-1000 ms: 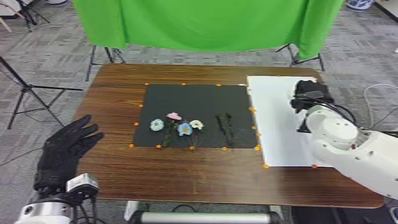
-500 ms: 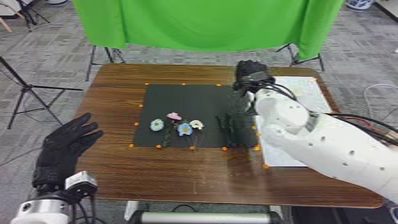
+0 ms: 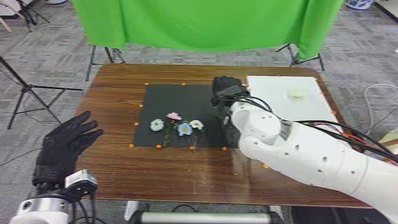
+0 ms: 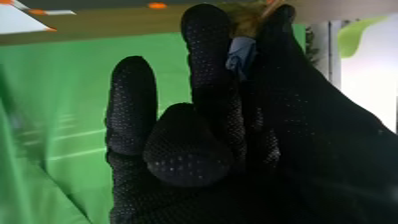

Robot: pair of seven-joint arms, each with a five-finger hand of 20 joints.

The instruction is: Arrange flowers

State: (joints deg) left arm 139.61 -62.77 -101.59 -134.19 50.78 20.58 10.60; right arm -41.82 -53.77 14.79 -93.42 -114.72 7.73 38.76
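On the black mat point(image 3: 173, 95) in the head view lie a pale green flower point(image 3: 157, 125), a pink one point(image 3: 173, 116), a blue one point(image 3: 185, 129) and a white one point(image 3: 196, 124). My right hand point(image 3: 228, 86) is over the mat's right edge, and its arm covers the spot with dark green stems. In the right wrist view the same hand point(image 4: 191, 155) has mostly straight fingers; a small blue-grey patch shows between finger and thumb, and I cannot tell what it is. My left hand point(image 3: 64, 142), open, stays over the table's left edge.
A white sheet point(image 3: 280, 107) covers the table's right part, with a small pale object point(image 3: 296, 93) on it. Orange markers edge the mat and sheet. A green cloth point(image 3: 209, 25) hangs behind the brown table point(image 3: 160, 175).
My right hand has moved left from the white sheet to the mat's right edge, uncovering the pale object. The flowers to the left and my left hand have kept their places.
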